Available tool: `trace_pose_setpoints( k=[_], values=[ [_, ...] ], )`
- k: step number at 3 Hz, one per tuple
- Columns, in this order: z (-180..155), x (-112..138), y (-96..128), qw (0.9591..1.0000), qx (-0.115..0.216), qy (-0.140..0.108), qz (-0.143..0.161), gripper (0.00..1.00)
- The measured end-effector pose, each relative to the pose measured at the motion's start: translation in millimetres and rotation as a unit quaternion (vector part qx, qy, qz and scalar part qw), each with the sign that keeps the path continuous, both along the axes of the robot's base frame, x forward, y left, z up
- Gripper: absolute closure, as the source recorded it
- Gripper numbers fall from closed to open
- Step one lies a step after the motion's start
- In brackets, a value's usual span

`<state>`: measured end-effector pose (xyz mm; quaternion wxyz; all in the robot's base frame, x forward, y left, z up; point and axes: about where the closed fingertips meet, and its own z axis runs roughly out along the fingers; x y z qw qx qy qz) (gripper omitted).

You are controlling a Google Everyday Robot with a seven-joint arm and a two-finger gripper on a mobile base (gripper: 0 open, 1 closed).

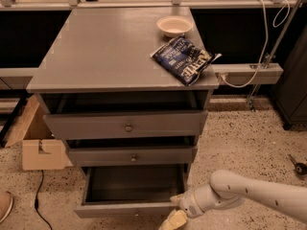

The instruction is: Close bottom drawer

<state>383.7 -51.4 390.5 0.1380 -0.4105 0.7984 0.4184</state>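
Note:
The bottom drawer (125, 208) of the grey cabinet is pulled out, and its dark grey inside shows. Its shallow front panel runs along the lower edge of the view; the knob is hardly visible. My gripper (175, 213) comes in from the lower right on a white arm and sits at the right end of the drawer's front panel, close to or touching it. The middle drawer (133, 156) and the top drawer (127, 126) stand above it, each slightly out.
On the cabinet top (96, 56) lie a blue snack bag (184, 59) and a white bowl (174, 25). A cardboard box (38, 147) stands on the floor at the left. A cable (37, 202) runs there too. A shelf with a cord (249, 73) sticks out at the right.

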Motion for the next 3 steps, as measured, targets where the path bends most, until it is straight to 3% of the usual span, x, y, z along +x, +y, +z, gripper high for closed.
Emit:
trace_pose_setpoints(
  k=[1, 3],
  values=[
    [-17.1, 1.6, -6.0, 1.0, 0.004, 0.001, -0.004, 0.0],
    [-112.4, 5.3, -10.2, 0.9988, -0.002, 0.041, 0.027, 0.42]
  ],
)
